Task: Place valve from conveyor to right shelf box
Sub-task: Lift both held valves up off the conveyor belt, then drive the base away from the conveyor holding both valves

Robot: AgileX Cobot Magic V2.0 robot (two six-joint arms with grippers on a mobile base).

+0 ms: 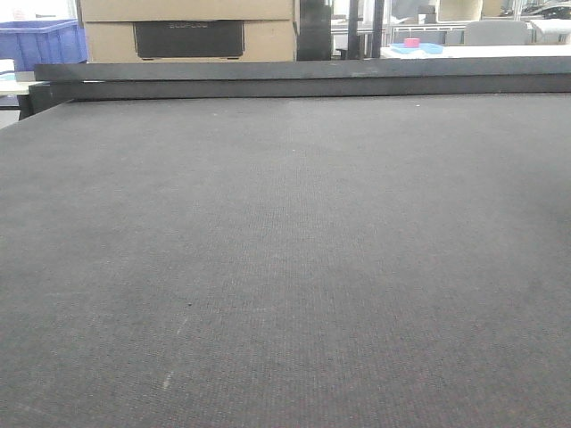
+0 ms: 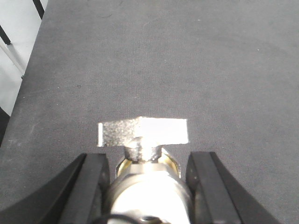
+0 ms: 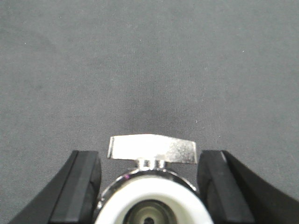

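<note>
The conveyor (image 1: 285,267) fills the front view as a wide dark grey woven belt, with neither gripper nor any valve showing on it there. In the left wrist view my left gripper (image 2: 148,156) is shut on a shiny metal valve (image 2: 149,186), whose flat silver handle (image 2: 142,131) sticks out past the black fingers (image 2: 96,182) above the belt (image 2: 163,56). In the right wrist view my right gripper (image 3: 149,154) is shut on a second valve (image 3: 152,198) with a white ring at its end and a silver handle (image 3: 152,149). The right shelf and its box are out of view.
A black bar (image 1: 303,80) runs along the belt's far edge. Behind it stand cardboard boxes (image 1: 187,27), a blue bin (image 1: 40,40) at the left and a table with a blue tray (image 1: 415,46). In the left wrist view the belt's left edge drops to pale floor (image 2: 14,46).
</note>
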